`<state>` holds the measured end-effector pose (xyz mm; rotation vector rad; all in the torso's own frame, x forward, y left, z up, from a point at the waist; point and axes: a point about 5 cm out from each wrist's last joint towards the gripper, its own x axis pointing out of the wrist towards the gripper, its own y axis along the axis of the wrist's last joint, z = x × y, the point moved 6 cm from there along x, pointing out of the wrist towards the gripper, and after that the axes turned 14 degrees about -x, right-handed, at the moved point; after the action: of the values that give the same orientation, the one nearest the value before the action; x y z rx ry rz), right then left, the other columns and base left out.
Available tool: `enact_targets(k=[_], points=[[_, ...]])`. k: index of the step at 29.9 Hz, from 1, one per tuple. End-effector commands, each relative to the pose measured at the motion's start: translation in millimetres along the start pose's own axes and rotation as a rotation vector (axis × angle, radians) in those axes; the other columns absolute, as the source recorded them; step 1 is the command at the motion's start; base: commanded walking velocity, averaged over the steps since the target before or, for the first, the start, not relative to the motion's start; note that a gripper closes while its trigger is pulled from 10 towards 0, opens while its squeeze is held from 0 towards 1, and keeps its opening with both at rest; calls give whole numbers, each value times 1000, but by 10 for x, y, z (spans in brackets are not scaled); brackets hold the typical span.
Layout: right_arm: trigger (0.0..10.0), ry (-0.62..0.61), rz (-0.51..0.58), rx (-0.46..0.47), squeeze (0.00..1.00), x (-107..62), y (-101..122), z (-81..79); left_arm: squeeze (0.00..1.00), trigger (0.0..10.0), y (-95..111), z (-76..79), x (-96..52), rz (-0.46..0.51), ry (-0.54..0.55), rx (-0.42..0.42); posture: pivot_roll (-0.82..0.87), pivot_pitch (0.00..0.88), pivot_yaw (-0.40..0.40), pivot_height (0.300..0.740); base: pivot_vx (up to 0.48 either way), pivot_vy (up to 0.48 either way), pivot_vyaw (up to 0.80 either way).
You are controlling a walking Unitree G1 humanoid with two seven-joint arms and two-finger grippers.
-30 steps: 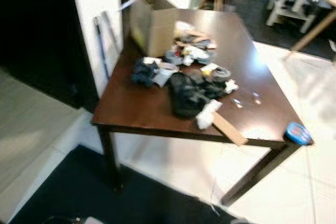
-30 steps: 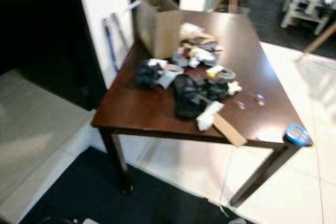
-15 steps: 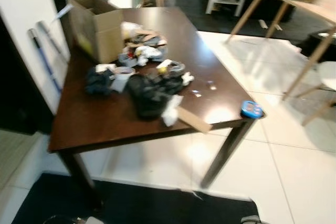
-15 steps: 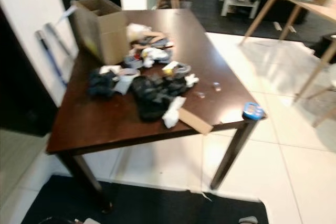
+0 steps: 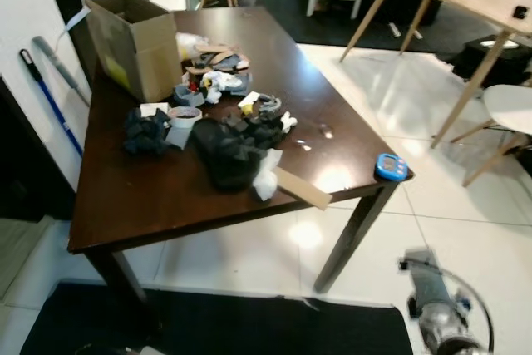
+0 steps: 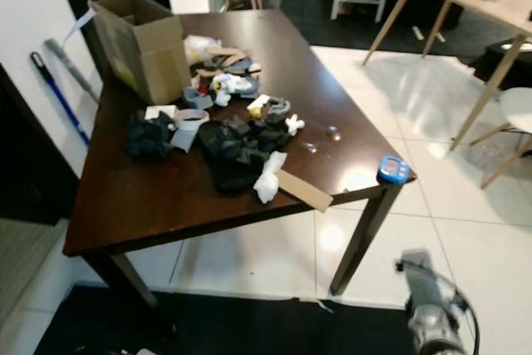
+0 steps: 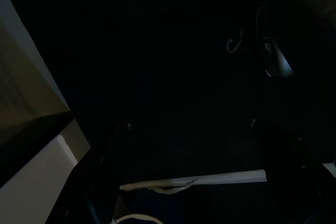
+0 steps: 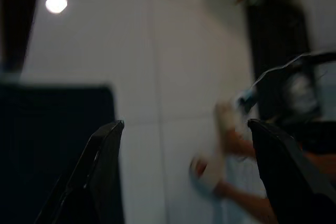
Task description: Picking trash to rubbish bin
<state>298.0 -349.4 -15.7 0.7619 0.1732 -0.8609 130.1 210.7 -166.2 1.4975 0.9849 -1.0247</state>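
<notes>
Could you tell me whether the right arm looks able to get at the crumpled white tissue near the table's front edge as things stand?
Probably not yet: the right tool hangs low over the floor, open, below the table edge, while the white tissue lies up on top.

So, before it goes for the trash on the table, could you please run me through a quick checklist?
1. Trash pile in view on the dark table: ok.
2. Right gripper open, nothing between its fingers: ok.
3. Left gripper state, view too dark: cannot tell.
4. Grippers within reach of the pile: not ok, right arm hangs low beside the table.
5. Rubbish bin located: cannot tell.
6. Blue timer sits at the table corner, mind it: ok.
</notes>
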Motion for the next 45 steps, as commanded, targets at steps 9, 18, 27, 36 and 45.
enact_targets(k=[9, 18, 27, 36, 45], points=[[10000, -304, 232, 160, 0, 59, 830, 892, 0, 10000, -95, 84, 1, -26, -18, -2, 12, 74, -34, 740, 0, 0, 0], [10000, -516, 443, 259, 0, -184, 1543, 1501, 0, 10000, -163, 106, -3, -38, -21, -14, 19, 81, -39, 740, 0, 0, 0], [10000, 212, 1094, 637, 0, -1133, 3013, 676, 0, 10000, -184, 117, -4, -41, -23, -14, 17, 95, -39, 740, 0, 0, 0], [10000, 602, 1146, 500, 1000, -1642, 3299, -190, 0, 10000, -228, 141, -7, -48, -27, -15, 20, 107, -51, 740, 0, 0, 0], [10000, 568, 900, 405, 1000, -1338, 3118, -390, 0, 10000, -305, 176, -14, -62, -30, -30, 30, 113, -64, 740, 0, 0, 0]])
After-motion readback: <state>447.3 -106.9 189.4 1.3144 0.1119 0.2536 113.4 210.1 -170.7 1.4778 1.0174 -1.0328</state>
